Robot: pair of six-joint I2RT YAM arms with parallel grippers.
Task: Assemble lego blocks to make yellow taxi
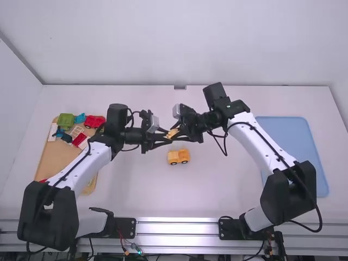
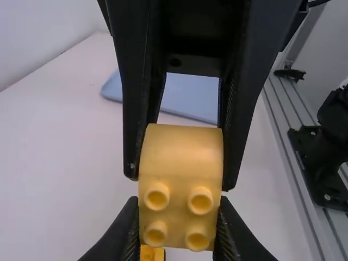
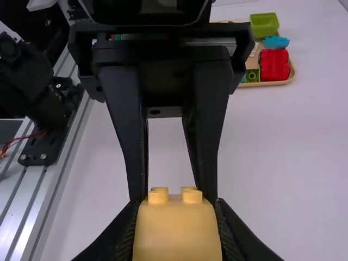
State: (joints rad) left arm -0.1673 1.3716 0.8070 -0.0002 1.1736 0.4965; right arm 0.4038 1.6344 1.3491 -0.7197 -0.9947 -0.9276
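Because both claws are on it at once, the yellow block [image 1: 172,133] has two holders: the left gripper [image 2: 178,212] is clamped on one end, and the right gripper [image 3: 178,212] is clamped on the other. It is held up off the table [image 1: 128,190], near the yellow car body [image 1: 178,157], which stands on its wheels; the wooden tray [image 1: 56,159] of other parts lies to the car body's left and the blue tray [image 1: 291,147] to its right. I'd expect the block to be light, stiff plastic, hard to break but smooth enough to twist or slip if the arms pull unevenly. The best hold looks to be low on its flat sides, leaving the round studs [image 2: 201,200] and the socket face free for pressing; one claw should ease off before the other carries it. The finger pads' contact faces are hidden against the block, and so is its underside. I can't tell whether it is one piece or several joined, nor whether it hangs over the car body or just beyond. The car body is cut off at the left wrist view's bottom edge.
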